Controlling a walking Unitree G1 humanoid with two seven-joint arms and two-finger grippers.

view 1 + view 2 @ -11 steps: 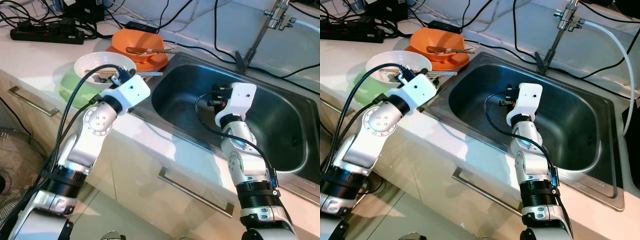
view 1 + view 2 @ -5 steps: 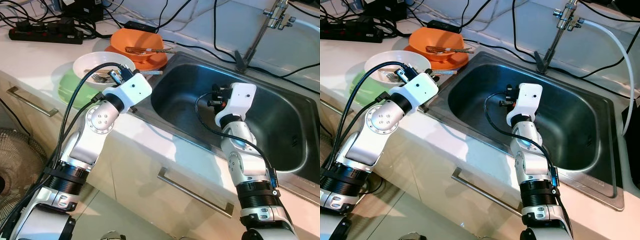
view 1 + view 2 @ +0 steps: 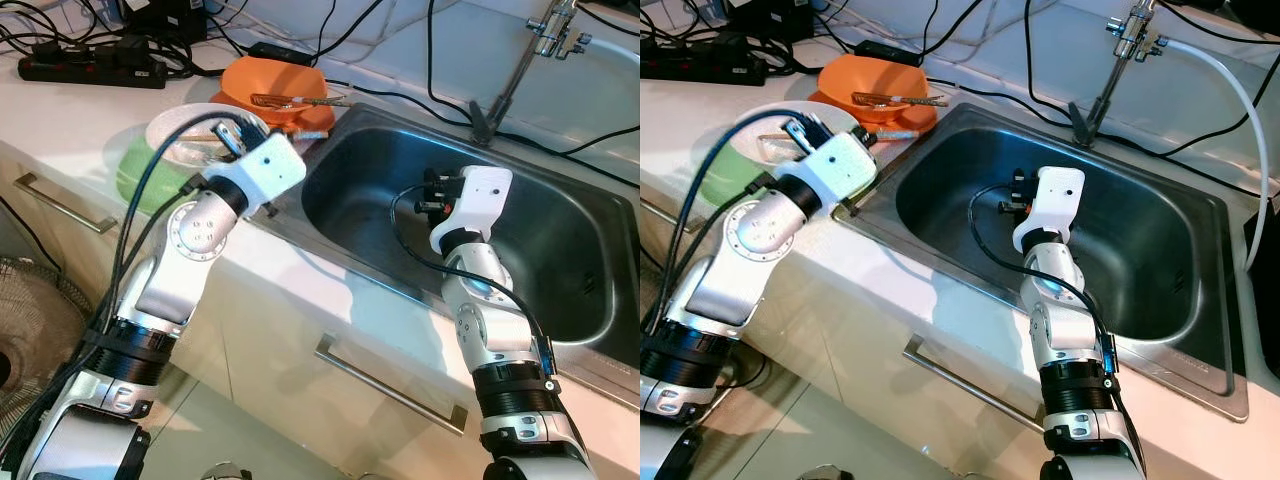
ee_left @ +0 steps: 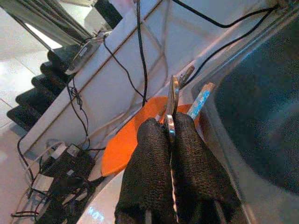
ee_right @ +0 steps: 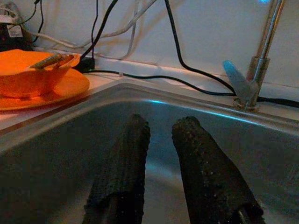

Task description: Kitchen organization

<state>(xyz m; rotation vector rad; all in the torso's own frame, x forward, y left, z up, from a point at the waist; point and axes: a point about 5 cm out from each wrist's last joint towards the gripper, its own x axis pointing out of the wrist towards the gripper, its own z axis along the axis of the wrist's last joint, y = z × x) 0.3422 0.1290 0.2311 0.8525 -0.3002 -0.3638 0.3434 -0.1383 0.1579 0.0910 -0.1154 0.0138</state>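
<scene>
My left gripper (image 4: 170, 123) is shut on a thin metal utensil (image 4: 174, 93) that sticks out past the fingertips. It hovers just above the white bowl (image 3: 180, 140), which rests on a green dish (image 3: 135, 178) on the counter left of the sink. Behind it an orange bowl (image 3: 275, 80) holding utensils sits on an orange plate (image 3: 305, 125). A pale blue-handled utensil (image 4: 200, 100) lies at the plate's edge. My right gripper (image 5: 159, 133) hangs inside the steel sink (image 3: 560, 230), open by a small gap with nothing between its fingers.
A faucet (image 3: 520, 60) stands behind the sink. Black cables and a power strip (image 3: 95, 68) run along the back of the counter. Cabinet drawers with metal handles (image 3: 390, 385) are below. A fan (image 3: 30, 320) stands on the floor at left.
My left gripper has lifted up out of the white bowl with the metal utensil and tilted toward the orange dishes. The right arm has stayed still.
</scene>
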